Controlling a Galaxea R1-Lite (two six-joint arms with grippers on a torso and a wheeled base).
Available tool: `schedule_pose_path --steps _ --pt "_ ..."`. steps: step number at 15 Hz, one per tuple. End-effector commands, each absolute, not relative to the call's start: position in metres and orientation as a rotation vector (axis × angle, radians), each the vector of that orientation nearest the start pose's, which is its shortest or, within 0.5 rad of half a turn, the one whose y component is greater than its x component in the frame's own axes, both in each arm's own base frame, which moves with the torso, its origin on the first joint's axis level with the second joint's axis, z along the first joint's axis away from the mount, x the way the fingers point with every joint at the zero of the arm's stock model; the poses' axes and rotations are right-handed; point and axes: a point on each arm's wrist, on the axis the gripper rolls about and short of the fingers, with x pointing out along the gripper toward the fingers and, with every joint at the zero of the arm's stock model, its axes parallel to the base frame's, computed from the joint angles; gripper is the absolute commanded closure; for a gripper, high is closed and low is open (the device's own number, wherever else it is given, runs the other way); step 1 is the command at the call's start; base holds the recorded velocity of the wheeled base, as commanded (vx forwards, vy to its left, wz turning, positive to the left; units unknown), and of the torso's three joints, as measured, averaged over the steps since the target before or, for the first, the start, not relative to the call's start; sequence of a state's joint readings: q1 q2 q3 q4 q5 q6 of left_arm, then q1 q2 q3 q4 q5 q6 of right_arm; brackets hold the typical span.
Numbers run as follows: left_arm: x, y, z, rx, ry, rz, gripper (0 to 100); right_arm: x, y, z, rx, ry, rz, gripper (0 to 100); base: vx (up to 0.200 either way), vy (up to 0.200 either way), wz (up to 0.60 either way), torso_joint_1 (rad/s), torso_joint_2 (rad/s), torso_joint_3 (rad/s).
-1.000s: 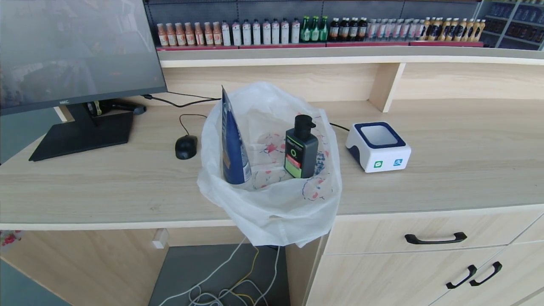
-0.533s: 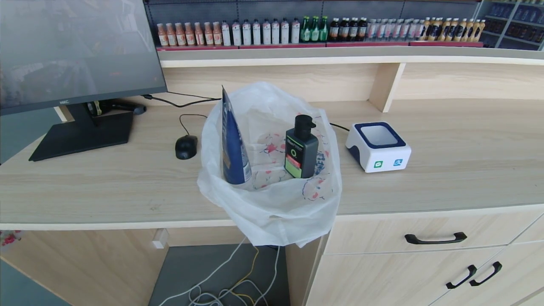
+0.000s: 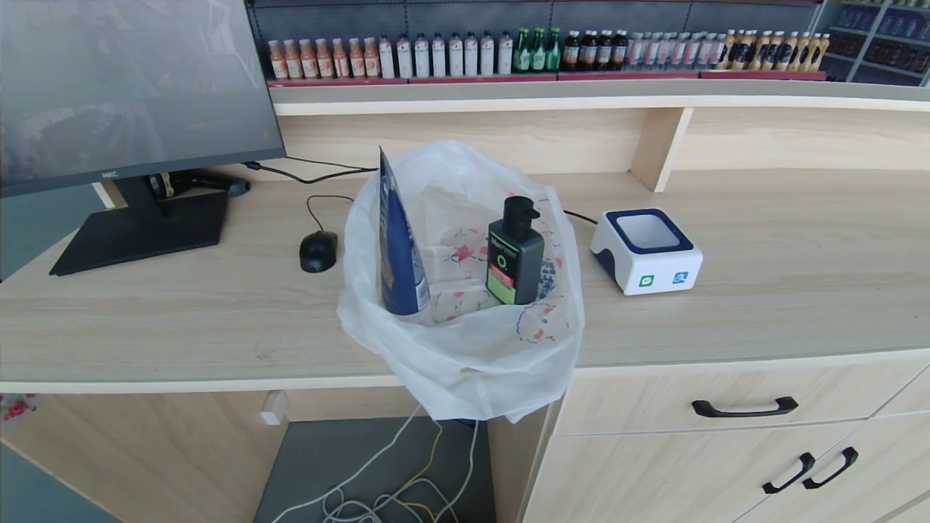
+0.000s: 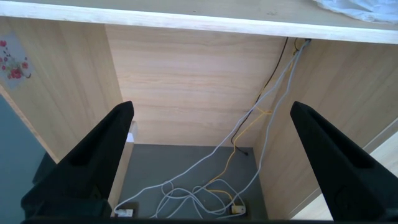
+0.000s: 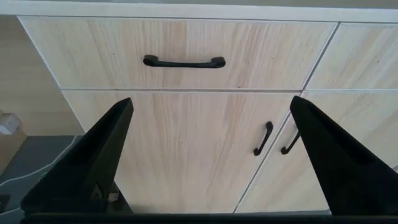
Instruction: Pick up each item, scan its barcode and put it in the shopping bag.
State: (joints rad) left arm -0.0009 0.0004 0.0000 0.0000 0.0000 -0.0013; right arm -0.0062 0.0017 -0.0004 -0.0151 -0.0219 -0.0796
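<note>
**Both items bagged, arms parked low**

A thin white plastic shopping bag (image 3: 465, 349) sits on the pale wooden counter (image 3: 763, 290), with a tall blue foil pouch (image 3: 398, 247) and a dark grey pump bottle (image 3: 514, 254) upright inside and a white scanner box (image 3: 645, 250) just beside it. The left gripper (image 4: 211, 107) and right gripper (image 5: 211, 99) hang below the counter, jaws spread wide, empty. The bottle looks rigid, slick and heavy: take its flat body, not the pump. The pouch looks soft: pinch its top.
</note>
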Motion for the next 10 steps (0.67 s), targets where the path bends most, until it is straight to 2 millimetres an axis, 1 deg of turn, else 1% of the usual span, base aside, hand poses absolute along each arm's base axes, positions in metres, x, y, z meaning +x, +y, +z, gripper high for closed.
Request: schedule_pose_path --steps 1,4,7,10 --pt "-0.0228 0.0 0.0755 -0.002 0.0 0.0 0 -0.0228 -0.0003 0.0769 -0.08 -0.013 -0.028 0 0.0 0.0 0.0 0.0 0.0 0.0" --pt "-0.0228 0.0 0.0755 -0.002 0.0 0.0 0 -0.0228 -0.0003 0.0764 -0.07 -0.008 -0.028 0 0.0 0.0 0.0 0.0 0.0 0.0" --pt "-0.0228 0.0 0.0755 -0.002 0.0 0.0 0 -0.0228 -0.0003 0.076 0.0 -0.005 -0.028 0 -0.2 0.0 0.0 0.002 0.01 0.004" --pt "-0.0228 0.0 0.0755 0.0 0.0 -0.002 0 -0.0228 -0.0003 0.076 0.008 -0.005 -0.028 0 0.0 0.0 0.0 0.0 0.0 0.0"
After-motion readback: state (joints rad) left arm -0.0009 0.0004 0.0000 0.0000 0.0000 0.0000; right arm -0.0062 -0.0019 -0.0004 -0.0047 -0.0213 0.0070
